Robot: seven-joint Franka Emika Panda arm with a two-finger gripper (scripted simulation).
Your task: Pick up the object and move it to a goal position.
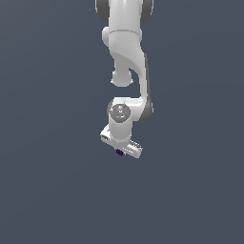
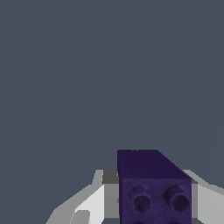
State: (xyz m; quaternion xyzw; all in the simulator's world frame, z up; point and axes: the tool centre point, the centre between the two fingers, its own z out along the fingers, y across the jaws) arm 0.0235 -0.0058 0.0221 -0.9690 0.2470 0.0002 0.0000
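The dark purple cube sits between my two white fingers in the wrist view and fills the gap between them; its near face has round studs. In the exterior view only a small purple speck of the cube shows under the white hand. My gripper is shut on the cube and hangs below the white arm near the middle of the exterior view. No goal marker shows in either view.
A plain dark grey-blue surface fills the background of both views. The white arm links reach down from the top edge of the exterior view.
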